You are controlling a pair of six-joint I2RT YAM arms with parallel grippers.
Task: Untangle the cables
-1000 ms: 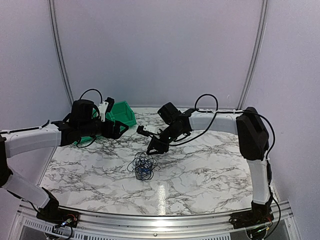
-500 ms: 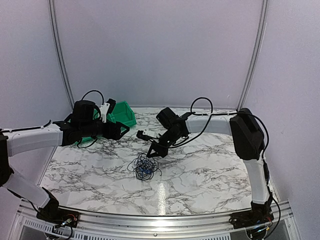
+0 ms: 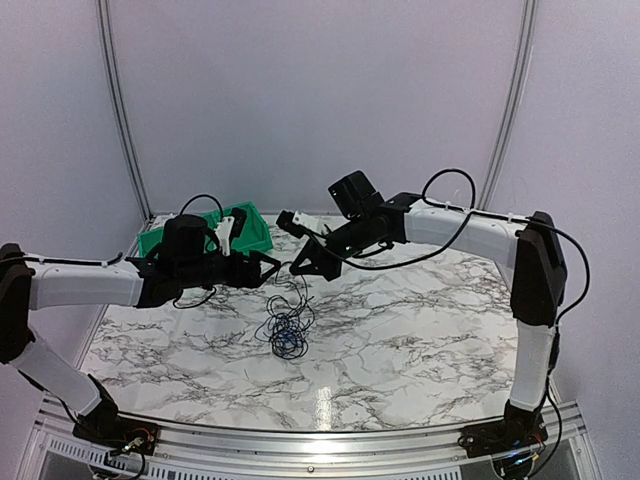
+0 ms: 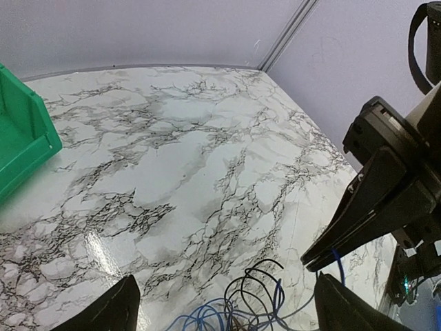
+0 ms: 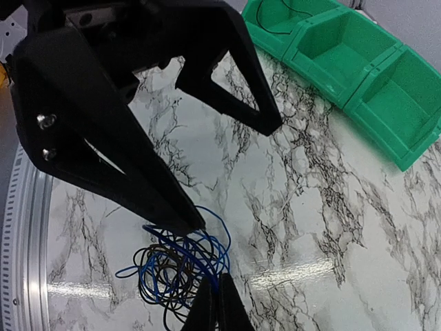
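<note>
No text or labels legible (any view).

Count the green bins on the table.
3, side by side in the right wrist view: first bin at the top edge, second bin beside it, third bin near the right edge. More may lie out of frame.

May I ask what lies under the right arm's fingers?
The cables lie tangled on the marble table, strands rising to the right arm's shut fingers. The pinch itself is hidden.
</note>
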